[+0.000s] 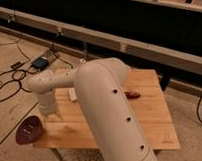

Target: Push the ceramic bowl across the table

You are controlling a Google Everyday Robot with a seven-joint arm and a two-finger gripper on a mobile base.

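Note:
The ceramic bowl (30, 130), glossy dark maroon and round, sits at the front left edge of the table (146, 118). It looks tilted and hangs over that edge. The table has a light wooden top. My white arm reaches from the lower right across the top to the left. The gripper (49, 115) points down at the left side of the table, right beside the bowl and just to its right. I cannot tell whether it touches the bowl.
A small flat red object (132, 94) lies on the table's right half. A small white item (72, 94) lies by the arm. A black box (40, 62) and cables lie on the floor at the left. A long low rail (143, 46) runs behind the table.

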